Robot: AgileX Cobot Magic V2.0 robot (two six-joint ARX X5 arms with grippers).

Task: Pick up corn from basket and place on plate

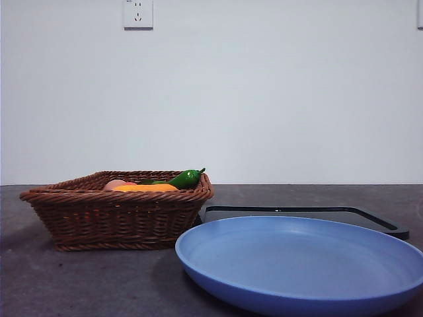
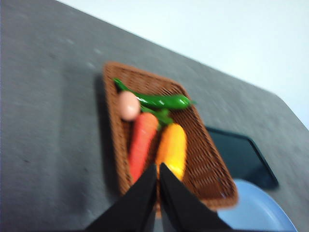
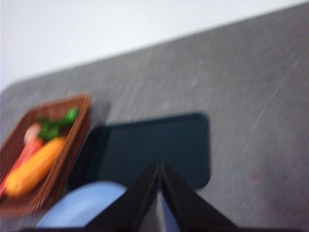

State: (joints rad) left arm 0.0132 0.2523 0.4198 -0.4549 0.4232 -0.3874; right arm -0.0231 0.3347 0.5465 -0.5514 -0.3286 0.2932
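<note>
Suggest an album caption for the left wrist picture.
Shut left claw above a basket of corn, carrot, pepper.

I am seeing a long glossy green pepper (image 2: pixel 159 100) lying beside a round pinkish-orange fruit (image 2: pixel 128 105) and a tapered orange-red carrot (image 2: pixel 141 143). A flat black tray (image 1: pixel 370 218) is resting on the dark grey table (image 1: pixel 99 281). A white wall socket (image 1: pixel 138 13) is sitting high on the wall.
</note>
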